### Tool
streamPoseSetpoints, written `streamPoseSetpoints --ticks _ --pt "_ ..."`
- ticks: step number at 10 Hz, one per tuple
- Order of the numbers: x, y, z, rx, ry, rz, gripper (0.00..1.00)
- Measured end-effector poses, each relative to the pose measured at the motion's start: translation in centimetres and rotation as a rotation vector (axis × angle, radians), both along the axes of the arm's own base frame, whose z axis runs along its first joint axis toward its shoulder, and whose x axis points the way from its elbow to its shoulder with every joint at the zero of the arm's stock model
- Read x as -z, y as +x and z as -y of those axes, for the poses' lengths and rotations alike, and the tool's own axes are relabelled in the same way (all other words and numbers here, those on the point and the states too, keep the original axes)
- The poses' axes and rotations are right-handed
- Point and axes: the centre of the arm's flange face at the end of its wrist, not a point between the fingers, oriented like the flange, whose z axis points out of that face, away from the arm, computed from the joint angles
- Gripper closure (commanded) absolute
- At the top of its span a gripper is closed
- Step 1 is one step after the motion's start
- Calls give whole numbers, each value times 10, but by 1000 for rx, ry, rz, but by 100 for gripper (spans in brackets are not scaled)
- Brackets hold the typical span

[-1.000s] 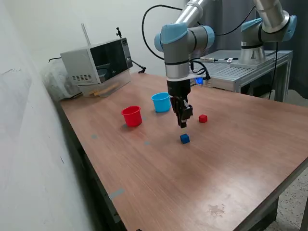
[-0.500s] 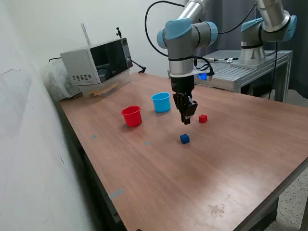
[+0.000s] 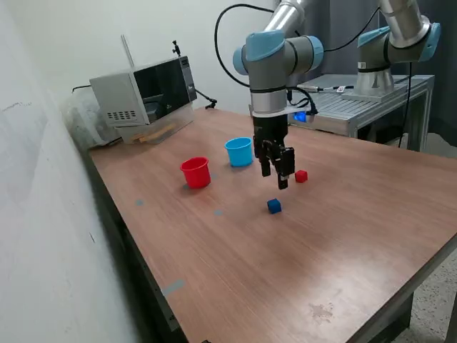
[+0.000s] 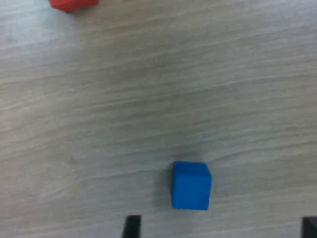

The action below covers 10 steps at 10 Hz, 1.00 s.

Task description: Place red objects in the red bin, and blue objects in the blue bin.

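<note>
A dark blue cube [image 3: 274,206] lies on the wooden table [image 3: 300,257]. My gripper [image 3: 275,176] hangs open and empty just above and slightly behind it. A red cube [image 3: 301,176] sits on the table close to the gripper, on the exterior view's right. The red cup [image 3: 196,172] and the light blue cup [image 3: 239,151] stand upright side by side further toward the exterior view's left. In the wrist view the blue cube [image 4: 191,185] lies near the gripper [image 4: 220,229], offset toward one dark fingertip [image 4: 132,227]. An edge of the red cube [image 4: 72,4] shows at the frame border.
A microwave [image 3: 146,89] stands at the table's far corner on the exterior view's left. A second robot arm [image 3: 400,39] is mounted on a metal bench [image 3: 357,103] behind the table. A white wall [image 3: 43,214] runs along the left side.
The gripper shifted slightly toward the exterior view's right, turned about its axis, and its fingers now show spread apart. The cubes and cups have not moved.
</note>
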Motion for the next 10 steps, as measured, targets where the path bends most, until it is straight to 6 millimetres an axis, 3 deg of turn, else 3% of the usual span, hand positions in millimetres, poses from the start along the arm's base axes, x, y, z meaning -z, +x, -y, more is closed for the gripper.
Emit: streamPoseSetpoints --ticks 9,10 --pt "43 -5 -6 2 3 25 0" --pt "44 -5 -6 2 3 27 100"
